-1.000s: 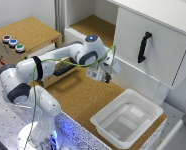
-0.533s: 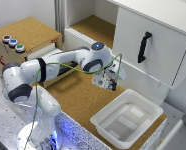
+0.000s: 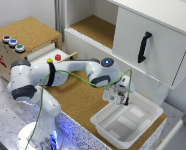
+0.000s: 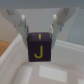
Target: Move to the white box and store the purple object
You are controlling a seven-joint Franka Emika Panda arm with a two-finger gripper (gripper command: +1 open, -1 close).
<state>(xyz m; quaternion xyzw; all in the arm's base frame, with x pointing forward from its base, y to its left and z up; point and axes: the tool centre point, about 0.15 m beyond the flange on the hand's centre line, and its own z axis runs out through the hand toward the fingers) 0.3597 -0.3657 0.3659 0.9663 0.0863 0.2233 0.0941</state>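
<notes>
My hand (image 4: 38,31) is clamped on the purple object (image 4: 38,46), a dark block marked J, held at the near rim of the white box (image 3: 143,125), whose hollow lies just below and toward the exterior view's right.

Robotics lab, cork-topped bench (image 3: 75,102), wooden button box (image 3: 24,46), white cabinet (image 3: 158,40)
</notes>
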